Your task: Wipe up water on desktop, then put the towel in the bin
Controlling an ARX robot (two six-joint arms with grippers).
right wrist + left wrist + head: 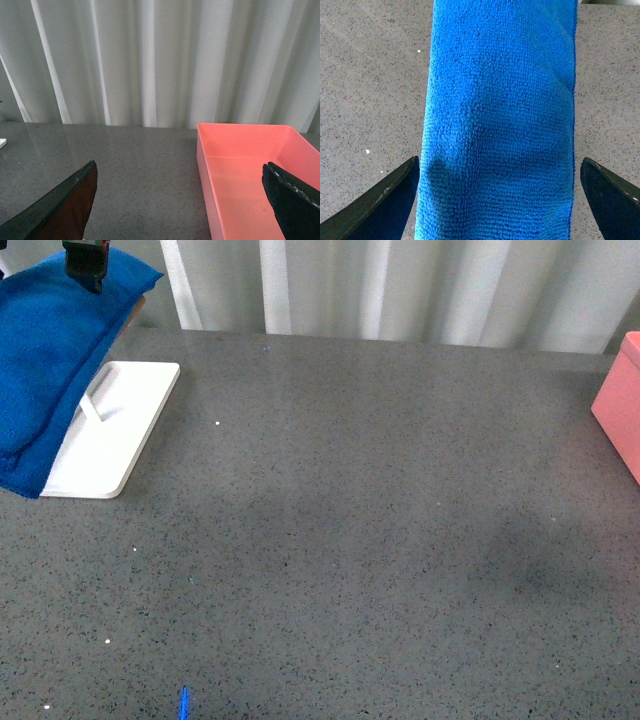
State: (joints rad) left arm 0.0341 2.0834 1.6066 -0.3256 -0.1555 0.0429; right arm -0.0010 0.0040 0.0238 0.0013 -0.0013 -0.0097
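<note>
- The towel [45, 350] lies far left, draped over the white tray [130, 430]; grasping, wiping and binning all seem left to do.
- The left gripper [499, 160] hangs over the towel, jaws spread either side, gripping nothing; the right gripper [179, 164] is released and empty.
- Water on the desktop [350, 540] is hard to make out; the bin [620, 405], far right, is cut off.
</note>
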